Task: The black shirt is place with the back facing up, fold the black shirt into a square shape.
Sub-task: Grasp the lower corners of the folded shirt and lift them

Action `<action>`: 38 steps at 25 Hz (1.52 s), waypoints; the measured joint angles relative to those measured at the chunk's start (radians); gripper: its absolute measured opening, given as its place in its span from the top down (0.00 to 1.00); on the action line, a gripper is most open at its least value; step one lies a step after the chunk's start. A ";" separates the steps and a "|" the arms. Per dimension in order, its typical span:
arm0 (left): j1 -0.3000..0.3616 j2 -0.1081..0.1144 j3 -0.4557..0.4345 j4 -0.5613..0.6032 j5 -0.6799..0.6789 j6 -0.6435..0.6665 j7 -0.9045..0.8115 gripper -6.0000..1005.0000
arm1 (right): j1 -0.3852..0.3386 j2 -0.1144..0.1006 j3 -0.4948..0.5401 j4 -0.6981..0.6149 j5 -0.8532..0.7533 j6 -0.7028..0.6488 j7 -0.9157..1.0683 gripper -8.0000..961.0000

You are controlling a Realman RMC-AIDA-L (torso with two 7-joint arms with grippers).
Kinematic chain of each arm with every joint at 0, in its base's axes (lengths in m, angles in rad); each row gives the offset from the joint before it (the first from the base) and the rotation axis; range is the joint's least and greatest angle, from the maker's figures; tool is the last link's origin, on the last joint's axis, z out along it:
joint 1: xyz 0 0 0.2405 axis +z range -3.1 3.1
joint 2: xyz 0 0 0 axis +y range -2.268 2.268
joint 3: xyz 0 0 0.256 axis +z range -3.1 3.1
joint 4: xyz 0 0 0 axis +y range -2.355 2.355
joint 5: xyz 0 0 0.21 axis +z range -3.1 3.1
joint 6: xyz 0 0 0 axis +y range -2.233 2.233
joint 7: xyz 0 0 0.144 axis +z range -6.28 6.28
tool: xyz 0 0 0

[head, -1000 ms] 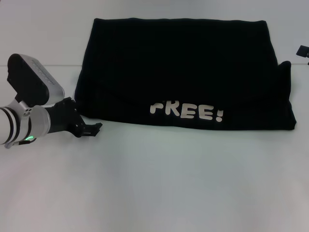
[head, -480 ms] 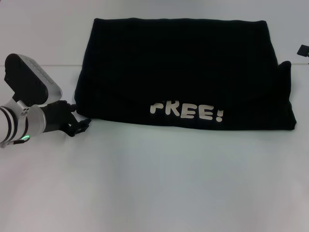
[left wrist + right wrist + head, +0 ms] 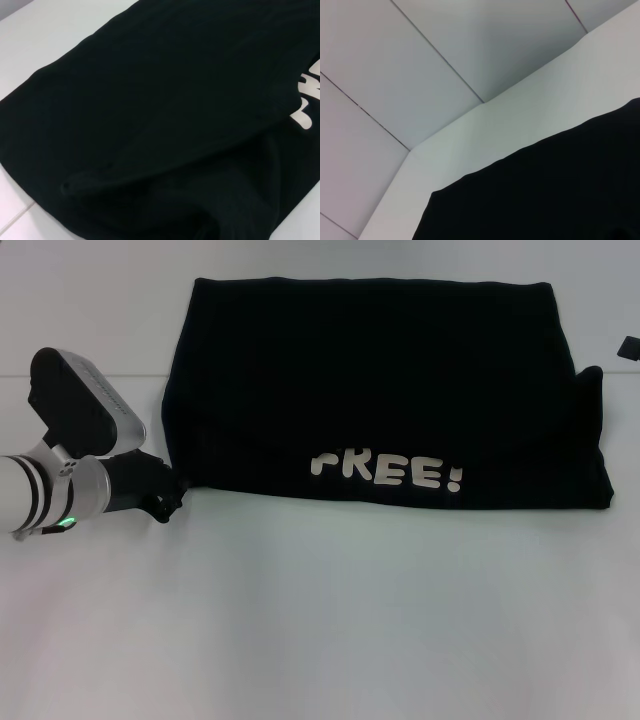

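The black shirt lies on the white table, folded into a wide rectangle. Its white "FREE!" lettering shows near the front edge. A bulge of cloth sticks out on its right side. My left gripper is low at the shirt's front left corner, its dark tip right against the cloth edge. The left wrist view is filled by the shirt, with layered folds and a bit of the lettering. Only a small black part of my right gripper shows, at the far right beyond the shirt. The right wrist view catches the shirt's edge.
The white table stretches wide in front of the shirt and to its left. A grey tiled floor shows past the table edge in the right wrist view.
My left gripper has closed most of the way, its tip now closer to the shirt's front left corner. That corner has moved a little to the right.
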 joint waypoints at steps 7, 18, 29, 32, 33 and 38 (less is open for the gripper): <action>-0.002 0.001 -0.006 0.005 -0.015 -0.005 0.000 0.96 | -0.004 -0.005 -0.007 0.002 -0.009 0.000 0.008 0.26; -0.017 0.005 -0.008 0.003 -0.032 -0.067 -0.009 0.98 | 0.014 -0.076 -0.071 0.013 -0.228 -0.013 0.171 0.26; -0.018 0.003 -0.003 -0.006 -0.032 -0.067 -0.014 0.98 | 0.077 -0.052 -0.103 0.087 -0.398 0.041 0.177 0.26; -0.018 0.004 -0.002 -0.008 -0.031 -0.067 -0.014 0.98 | 0.085 -0.041 -0.106 0.101 -0.419 0.068 0.176 0.26; -0.019 0.004 -0.002 -0.009 -0.030 -0.067 -0.014 0.98 | 0.086 -0.036 -0.108 0.102 -0.422 0.078 0.173 0.26; -0.019 0.004 -0.001 -0.009 -0.029 -0.067 -0.014 0.98 | 0.089 -0.013 -0.121 0.098 -0.424 0.125 0.165 0.26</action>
